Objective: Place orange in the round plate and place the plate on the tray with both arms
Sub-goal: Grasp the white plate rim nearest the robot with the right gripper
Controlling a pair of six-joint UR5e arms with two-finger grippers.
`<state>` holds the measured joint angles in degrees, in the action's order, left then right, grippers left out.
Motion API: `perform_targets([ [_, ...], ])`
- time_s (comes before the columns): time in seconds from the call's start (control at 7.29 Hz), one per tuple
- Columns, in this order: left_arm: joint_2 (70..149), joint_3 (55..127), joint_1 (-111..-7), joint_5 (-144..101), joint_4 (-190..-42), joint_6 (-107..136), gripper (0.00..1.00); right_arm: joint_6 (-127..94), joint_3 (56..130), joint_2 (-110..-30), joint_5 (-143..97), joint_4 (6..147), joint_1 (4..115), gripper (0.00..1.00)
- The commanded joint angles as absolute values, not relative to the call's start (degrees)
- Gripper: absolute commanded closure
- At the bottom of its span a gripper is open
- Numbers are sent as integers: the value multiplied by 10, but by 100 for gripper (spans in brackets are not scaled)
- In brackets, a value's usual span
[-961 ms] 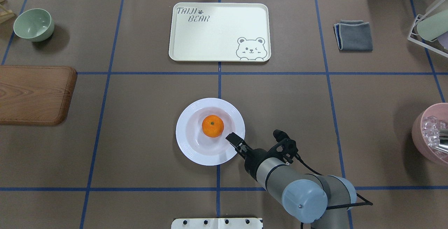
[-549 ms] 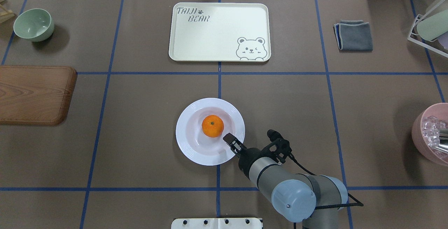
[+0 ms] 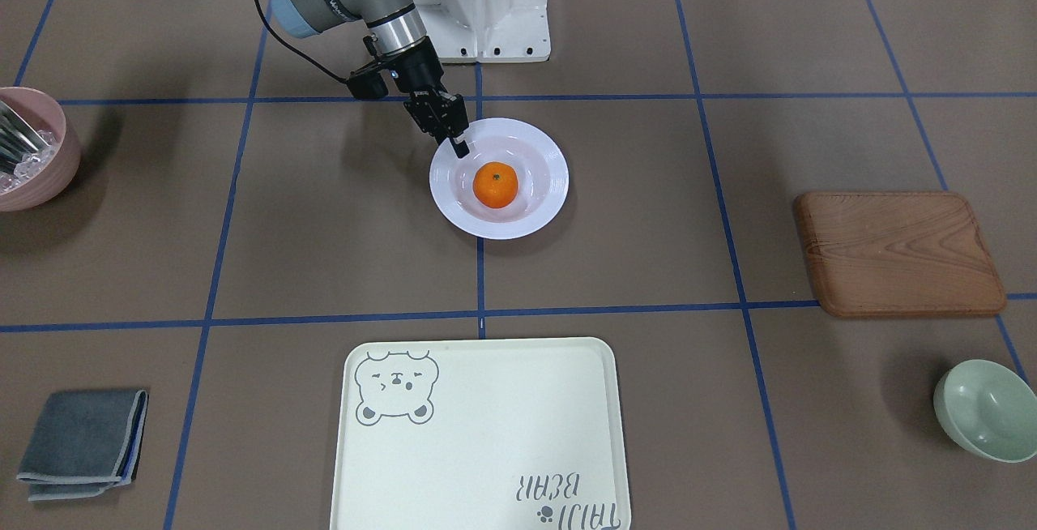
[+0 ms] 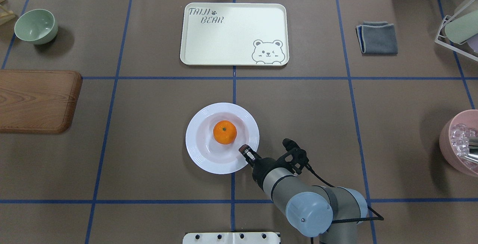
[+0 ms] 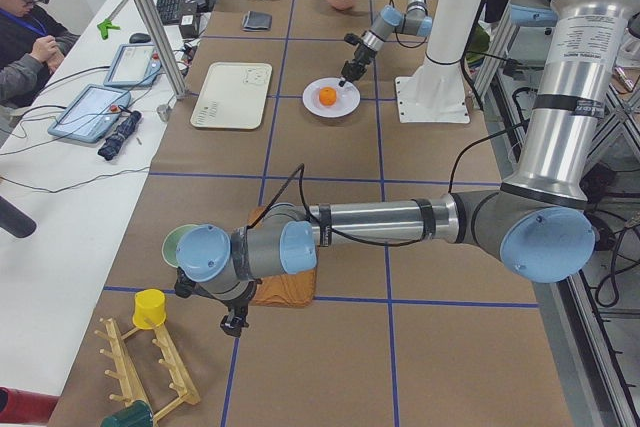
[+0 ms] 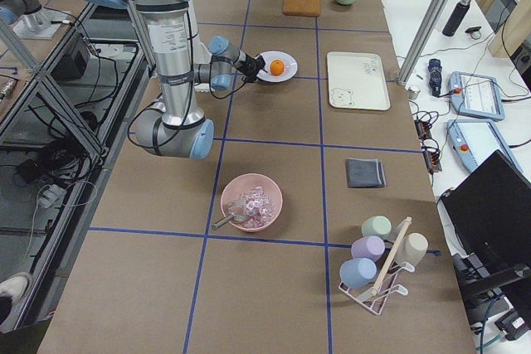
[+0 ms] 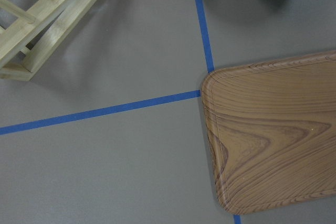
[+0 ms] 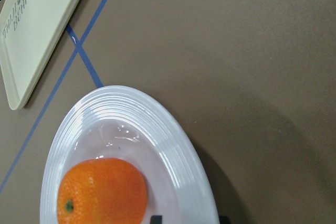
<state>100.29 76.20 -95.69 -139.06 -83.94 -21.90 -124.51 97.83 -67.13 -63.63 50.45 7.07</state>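
Note:
The orange (image 4: pixel 224 132) lies in the middle of the white round plate (image 4: pixel 198 154) at the table's centre. My right gripper (image 4: pixel 244 149) is at the plate's near-right rim, closing on it, with one finger (image 8: pixel 156 220) inside the rim and the other outside. In the front view the same gripper (image 3: pixel 458 145) meets the plate (image 3: pixel 535 218) on its robot side. The cream tray (image 4: pixel 231 35) lies bare beyond the plate. My left gripper (image 5: pixel 232 325) hangs over the table's left end beside the wooden board; whether it is open or shut I cannot tell.
A wooden board (image 4: pixel 37 100) and a mint bowl (image 4: pixel 36 25) sit at the left. A grey cloth (image 4: pixel 377 37), a cup rack (image 4: pixel 457 27) and a pink bowl (image 4: pixel 461 143) sit at the right. A person (image 5: pixel 25 27) sits beyond the table.
My right gripper moved slightly left and down at the plate's rim and is closing on it. The plate with the orange shifted slightly left and away from the robot.

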Motion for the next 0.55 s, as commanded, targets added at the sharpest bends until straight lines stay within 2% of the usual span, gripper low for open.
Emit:
perform_targets([
  [0.0, 1003, 764, -957, -1391, -839, -219, 2, -1239, 979, -672, -622, 517, 69, 100],
  [0.41, 1003, 766, -957, -1391, -839, -219, 2, -1243, 1026, -672, -609, 514, 76, 100],
])
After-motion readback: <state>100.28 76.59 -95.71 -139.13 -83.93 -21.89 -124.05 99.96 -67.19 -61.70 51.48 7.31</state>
